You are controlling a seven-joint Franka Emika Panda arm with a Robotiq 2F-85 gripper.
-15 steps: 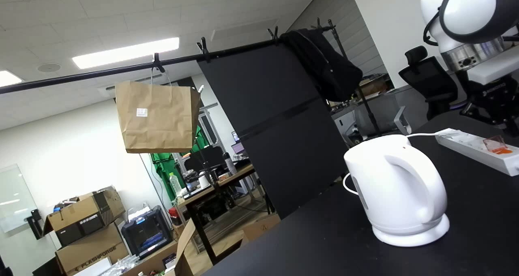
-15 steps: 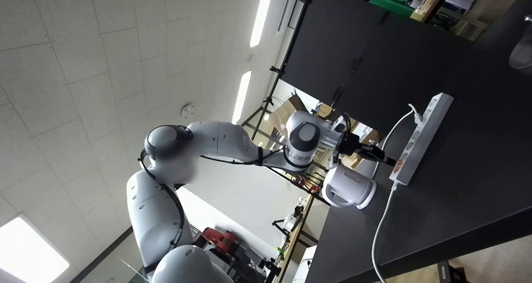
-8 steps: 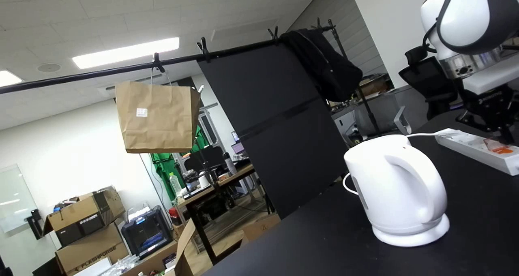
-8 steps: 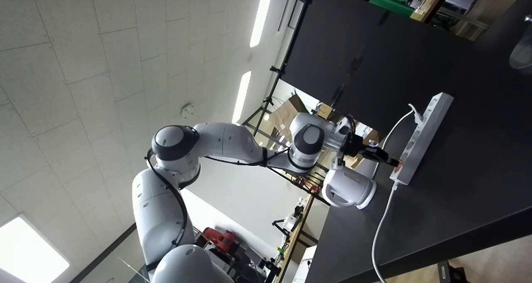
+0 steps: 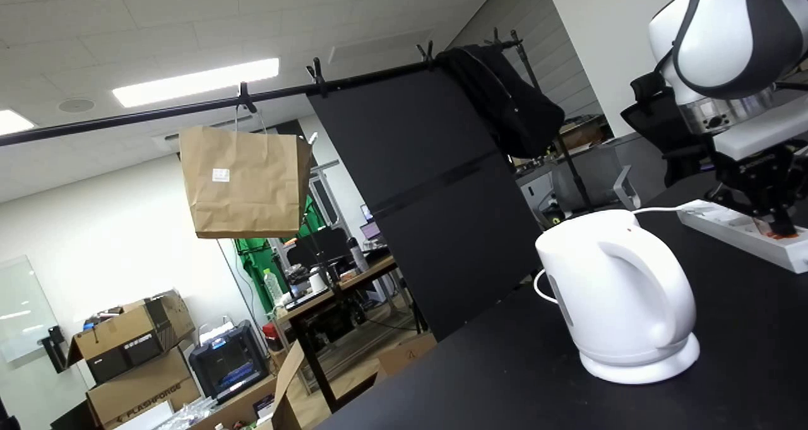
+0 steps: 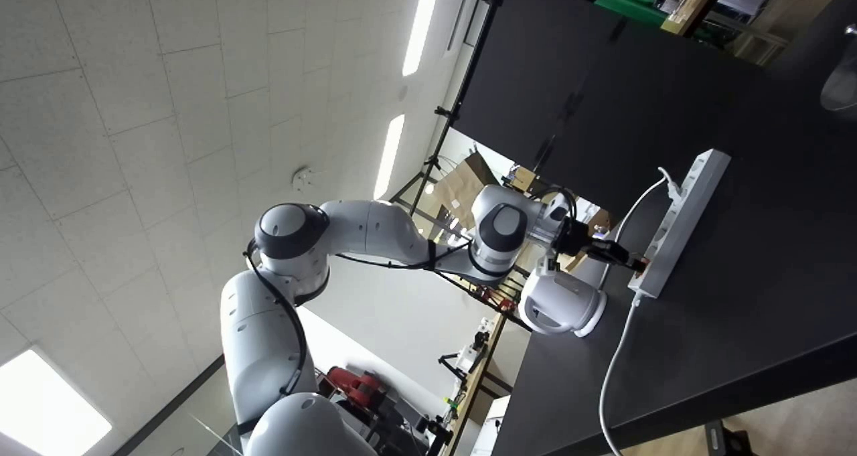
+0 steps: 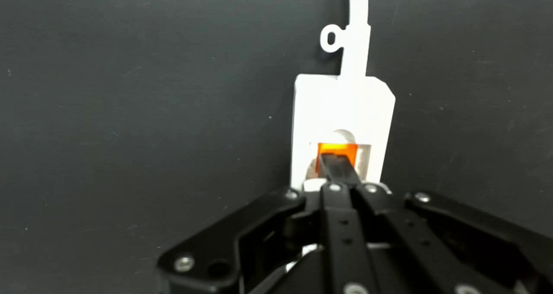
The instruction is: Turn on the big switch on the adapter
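The adapter is a long white power strip lying on the black table, seen in both exterior views (image 5: 732, 228) (image 6: 684, 218). Its cord end shows in the wrist view (image 7: 341, 104). The big orange switch (image 7: 338, 148) sits in a recess near that cord end, and its far edge looks bright. It also shows in both exterior views (image 5: 784, 235) (image 6: 645, 262), partly covered by the fingers. My gripper (image 7: 337, 158) is shut, fingertips together, and holds nothing. The tips (image 6: 636, 264) are at the switch and seem to touch it. Whether the switch is pressed is unclear.
A white kettle (image 5: 612, 304) stands on the table near the strip, close to the arm in an exterior view (image 6: 562, 302). A white plug (image 6: 673, 191) is in the strip. The strip's cord (image 6: 619, 362) runs over the table edge. A clear flap (image 5: 762, 226) stands beside the switch.
My gripper has moved down toward the strip and over the switch, leftward and down in an exterior view. Its tips now cover part of the switch. The strip and kettle have not moved.
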